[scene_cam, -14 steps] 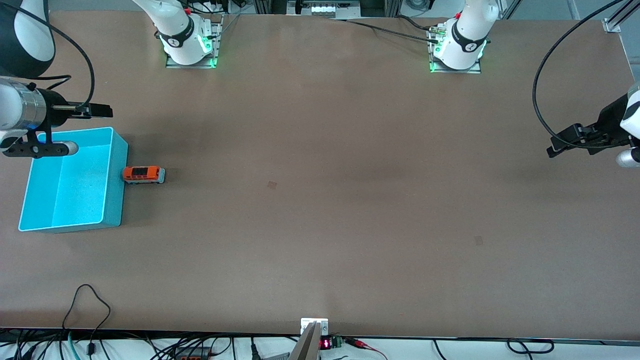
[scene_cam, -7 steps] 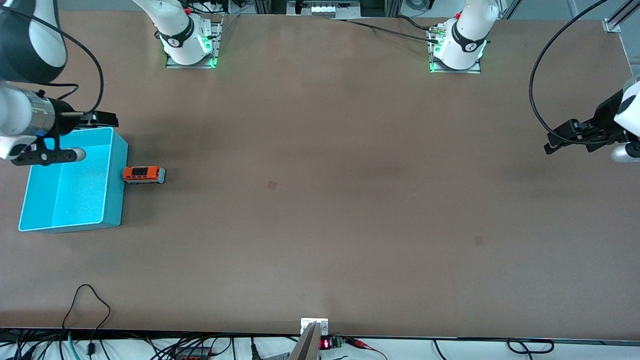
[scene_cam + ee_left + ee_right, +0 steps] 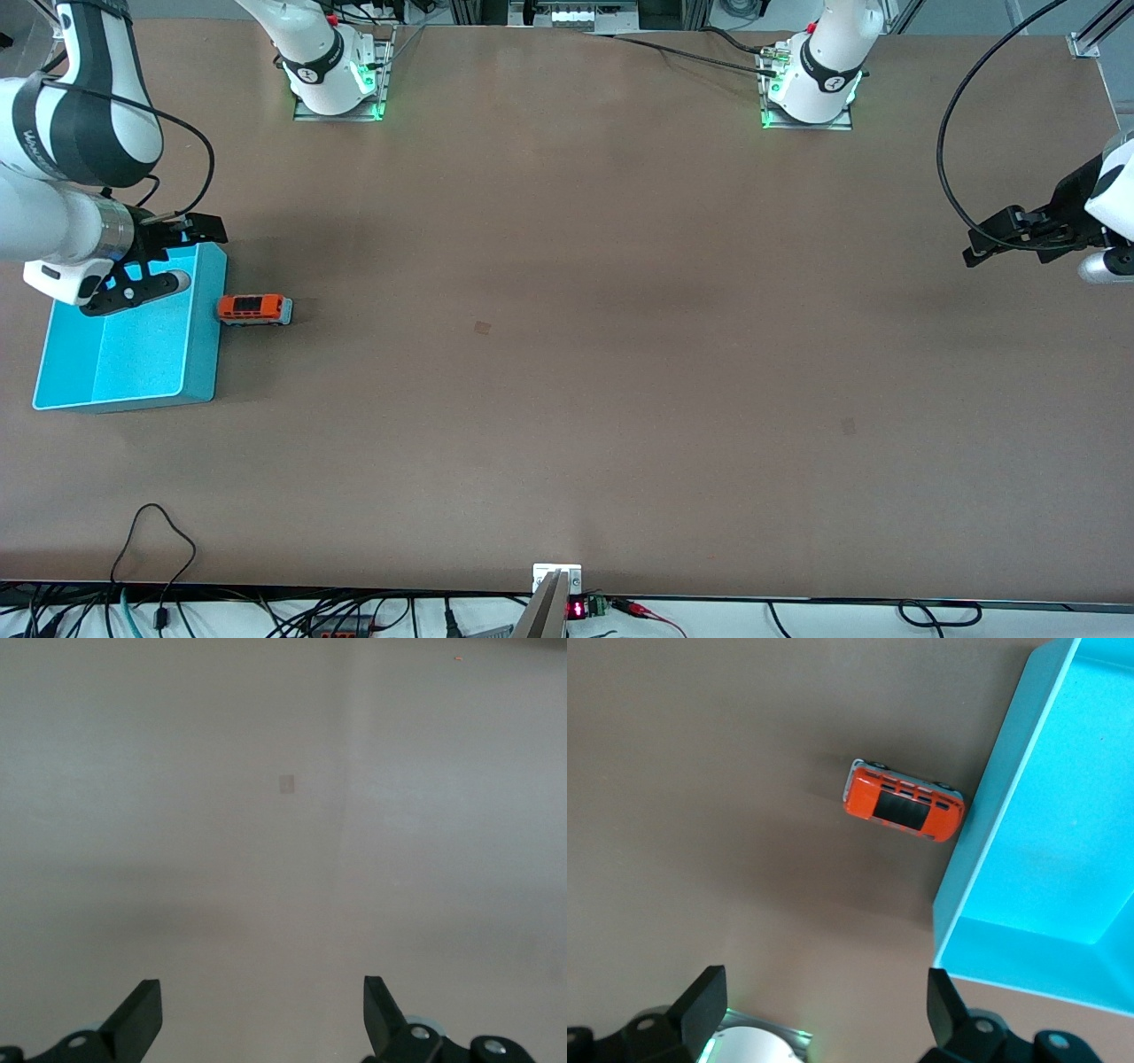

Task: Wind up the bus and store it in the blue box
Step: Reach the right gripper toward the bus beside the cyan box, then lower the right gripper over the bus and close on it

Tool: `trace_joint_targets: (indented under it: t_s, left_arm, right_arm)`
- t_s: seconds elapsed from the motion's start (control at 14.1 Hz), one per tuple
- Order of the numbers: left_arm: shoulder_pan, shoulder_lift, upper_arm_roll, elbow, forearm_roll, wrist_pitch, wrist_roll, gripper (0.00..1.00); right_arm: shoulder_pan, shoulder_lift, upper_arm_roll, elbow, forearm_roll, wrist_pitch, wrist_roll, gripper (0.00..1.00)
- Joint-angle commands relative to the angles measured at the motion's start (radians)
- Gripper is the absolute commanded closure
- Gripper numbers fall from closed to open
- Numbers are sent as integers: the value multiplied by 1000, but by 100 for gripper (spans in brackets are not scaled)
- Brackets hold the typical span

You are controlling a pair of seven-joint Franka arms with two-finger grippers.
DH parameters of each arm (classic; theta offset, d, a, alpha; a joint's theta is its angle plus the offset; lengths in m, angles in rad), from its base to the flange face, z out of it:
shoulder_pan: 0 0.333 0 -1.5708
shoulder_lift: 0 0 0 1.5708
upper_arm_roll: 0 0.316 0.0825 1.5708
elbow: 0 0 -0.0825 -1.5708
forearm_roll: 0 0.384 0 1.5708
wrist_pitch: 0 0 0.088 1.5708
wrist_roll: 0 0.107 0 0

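Front view: right gripper (image 3: 202, 232), open and empty, hides a corner of the blue box (image 3: 200, 337) beside the bus (image 3: 254, 309).

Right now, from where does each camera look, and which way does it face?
Front view: high across the table, facing both bases; shows the right gripper over the blue box corner, the left gripper waiting over bare table.
Left wrist view: looks down at bare table; its open fingers show.
Right wrist view: looks down at the bus beside the box; its open fingers show.
Shared: front and right wrist views both show the bus and box.
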Motion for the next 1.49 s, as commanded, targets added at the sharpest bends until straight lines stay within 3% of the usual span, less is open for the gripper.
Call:
trace_joint_targets:
  t_s: [0.0,0.43,0.92,1.42]
  left_arm:
    - [4,-20,-8,-6,19,-13,17,0]
    - [5,-18,-6,-6,19,-11,17,0]
    - [8,-14,-3,-5,19,-5,17,0]
    - [8,-12,-3,-3,19,-2,17,0]
  right_arm:
    - [-47,-23,15,-103,-18,88,-172,0]
    - [-67,18,13,-160,-69,274,-517,0]
    - [-92,86,15,-188,-67,447,-907,0]
    - [-88,121,15,-255,-67,586,-1044,0]
